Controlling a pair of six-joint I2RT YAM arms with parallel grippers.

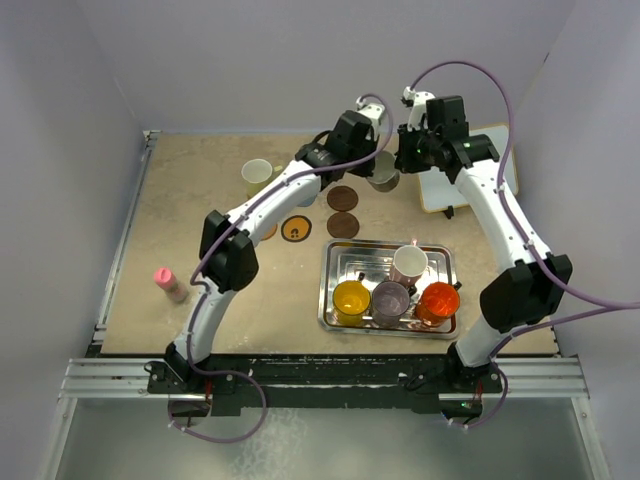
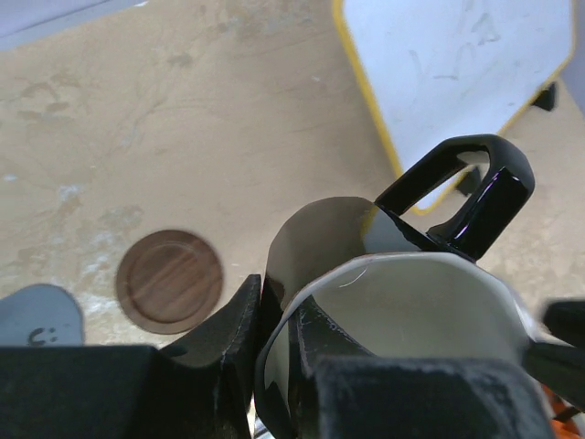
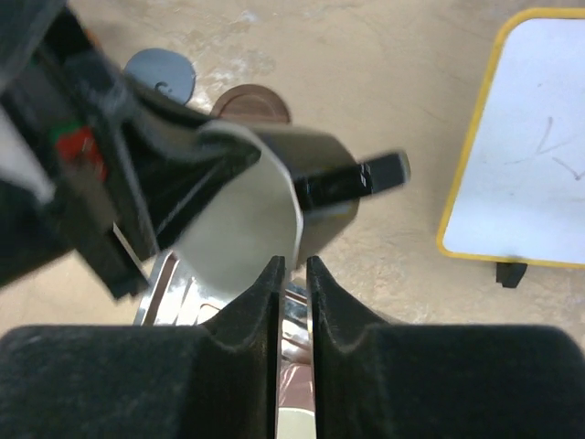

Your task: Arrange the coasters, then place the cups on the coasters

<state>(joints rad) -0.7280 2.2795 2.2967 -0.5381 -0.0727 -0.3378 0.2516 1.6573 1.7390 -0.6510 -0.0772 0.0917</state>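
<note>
The black cup (image 1: 383, 172) with a white interior hangs above the table at the back, its handle pointing to the right. My left gripper (image 2: 274, 306) is shut on its wall, one finger inside and one outside. My right gripper (image 3: 294, 265) is just beside the cup's rim (image 3: 247, 219), jaws slightly apart with nothing between them. Two dark brown coasters (image 1: 343, 197) (image 1: 343, 225) lie below the cup. An orange coaster with a black ring (image 1: 295, 229) and an orange-brown one (image 1: 268, 232) lie left of them. A blue coaster (image 3: 160, 73) shows in both wrist views.
The steel tray (image 1: 345, 262) holds pinkish-white (image 1: 409, 262), yellow-orange (image 1: 351, 298), greyish-purple (image 1: 390, 298) and orange-red (image 1: 438, 298) cups. A cream cup (image 1: 257, 175) stands back left. A yellow-edged whiteboard (image 1: 455, 190) lies back right, a pink bottle (image 1: 168, 283) at the left.
</note>
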